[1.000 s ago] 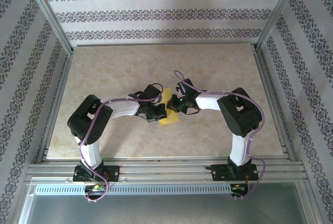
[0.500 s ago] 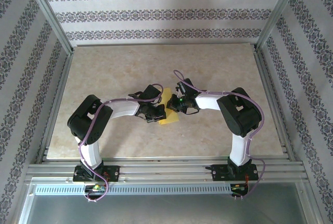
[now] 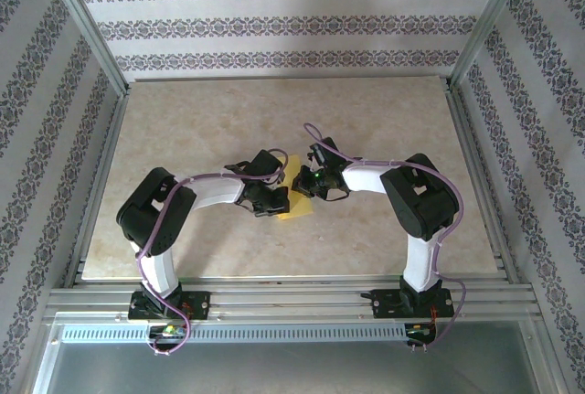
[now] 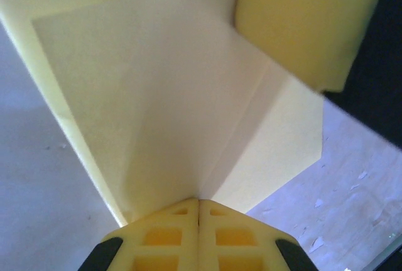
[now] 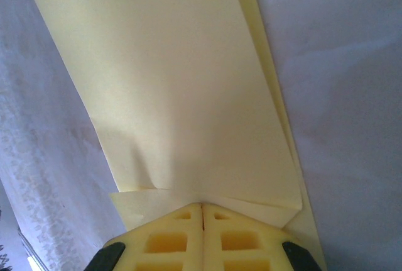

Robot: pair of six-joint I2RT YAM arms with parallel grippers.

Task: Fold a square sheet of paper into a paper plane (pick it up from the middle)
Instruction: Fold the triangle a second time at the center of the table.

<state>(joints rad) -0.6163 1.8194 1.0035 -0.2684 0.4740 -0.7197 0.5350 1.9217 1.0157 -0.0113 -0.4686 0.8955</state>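
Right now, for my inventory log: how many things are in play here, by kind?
yellow paper sheet, partly folded: 1
grippers, both pinched shut on the sheet: 2, the left gripper and the right gripper
Total: 3

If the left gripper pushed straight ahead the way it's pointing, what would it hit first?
The folded yellow paper pinched in the left gripper; beyond it, the table top.
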